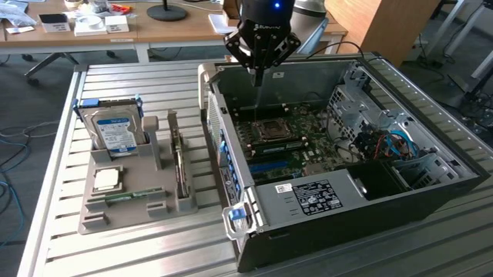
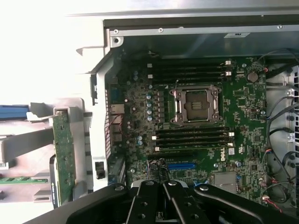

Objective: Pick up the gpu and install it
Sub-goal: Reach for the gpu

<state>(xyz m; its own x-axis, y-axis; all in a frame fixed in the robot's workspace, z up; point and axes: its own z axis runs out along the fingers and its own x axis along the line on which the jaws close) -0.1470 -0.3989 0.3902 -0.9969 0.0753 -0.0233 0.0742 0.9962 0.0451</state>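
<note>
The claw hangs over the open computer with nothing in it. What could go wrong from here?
1. The gripper is shut above the case, while the gpu stands on edge in the grey holder. A skewed grasp on so thin a card could tip it.
2. The side wall rises between the holder and the motherboard. A carried card might clip it.

Tally: one open PC case, one hard drive, one processor chip, one memory stick, one gpu, one grey holder.
</note>
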